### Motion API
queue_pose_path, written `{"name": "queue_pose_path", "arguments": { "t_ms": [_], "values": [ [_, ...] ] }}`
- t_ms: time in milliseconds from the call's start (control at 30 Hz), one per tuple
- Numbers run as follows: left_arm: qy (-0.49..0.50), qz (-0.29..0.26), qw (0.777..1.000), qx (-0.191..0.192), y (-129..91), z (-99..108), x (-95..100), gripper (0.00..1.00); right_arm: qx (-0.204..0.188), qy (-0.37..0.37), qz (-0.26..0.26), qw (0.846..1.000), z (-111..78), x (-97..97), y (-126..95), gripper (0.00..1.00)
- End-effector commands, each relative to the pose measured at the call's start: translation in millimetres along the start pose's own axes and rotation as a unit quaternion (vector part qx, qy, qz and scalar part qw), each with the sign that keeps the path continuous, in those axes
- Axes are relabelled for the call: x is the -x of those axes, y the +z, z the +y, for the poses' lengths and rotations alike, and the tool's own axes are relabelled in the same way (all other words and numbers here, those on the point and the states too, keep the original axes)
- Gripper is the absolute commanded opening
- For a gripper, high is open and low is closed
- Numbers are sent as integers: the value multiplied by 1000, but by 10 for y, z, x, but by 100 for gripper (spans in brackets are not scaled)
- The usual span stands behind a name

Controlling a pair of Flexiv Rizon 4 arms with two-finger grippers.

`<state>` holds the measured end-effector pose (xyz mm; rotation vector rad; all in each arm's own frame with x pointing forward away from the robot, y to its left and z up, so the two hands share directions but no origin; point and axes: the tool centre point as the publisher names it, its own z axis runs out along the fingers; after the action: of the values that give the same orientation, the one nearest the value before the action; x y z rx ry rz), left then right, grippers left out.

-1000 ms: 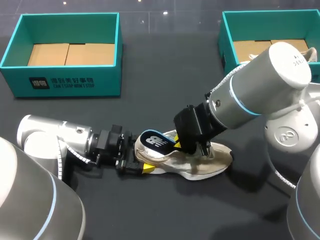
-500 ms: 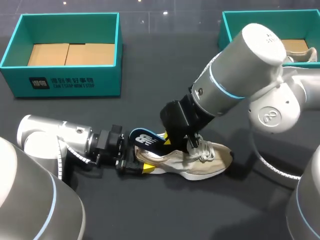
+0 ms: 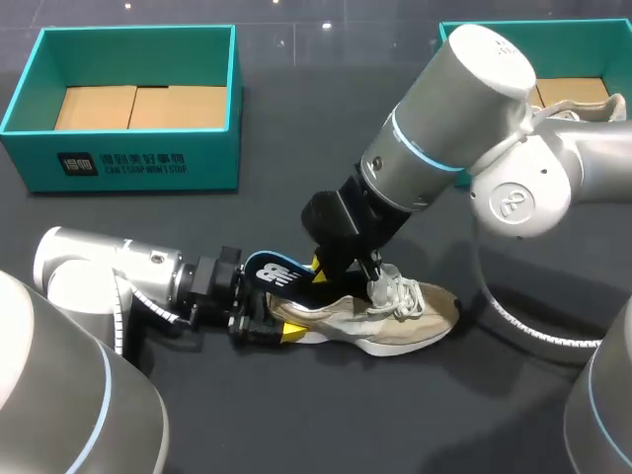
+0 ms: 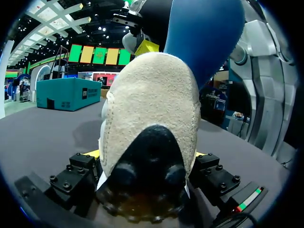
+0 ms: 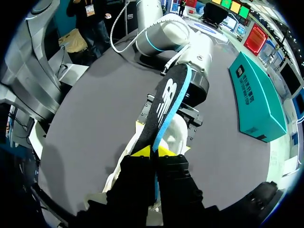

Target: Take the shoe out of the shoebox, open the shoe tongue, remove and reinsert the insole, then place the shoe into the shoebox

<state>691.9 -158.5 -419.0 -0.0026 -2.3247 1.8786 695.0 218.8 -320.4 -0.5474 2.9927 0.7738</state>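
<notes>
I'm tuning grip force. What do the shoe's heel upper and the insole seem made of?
The shoe: its heel upper looks like beige suede or brushed fabric, matte, with a fuzzy nap. The insole: probably foam, with a black fabric-like top and a blue underside; it is thin and bends along its length.

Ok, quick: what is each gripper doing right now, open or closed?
Left gripper: closed on the shoe, at its heel.
Right gripper: closed on the insole.

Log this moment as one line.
left gripper: shut on shoe heel | right gripper: shut on insole | insole: partly out | shoe: on table
</notes>
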Motion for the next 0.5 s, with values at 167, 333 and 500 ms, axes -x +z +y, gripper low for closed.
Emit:
{"name": "queue_pose_path", "arguments": {
  "t_ms": [167, 333, 500],
  "values": [
    [0, 0, 1000, 0, 0, 13, 9, 0, 1, 3, 20, 1000, 72, 74, 14, 34],
    [0, 0, 1000, 0, 0, 13, 9, 0, -1, 21, 27, 999, 63, 69, -39, 49],
    [0, 0, 1000, 0, 0, 13, 9, 0, -16, 50, 42, 998, 89, 100, -124, 49]
  ]
}}
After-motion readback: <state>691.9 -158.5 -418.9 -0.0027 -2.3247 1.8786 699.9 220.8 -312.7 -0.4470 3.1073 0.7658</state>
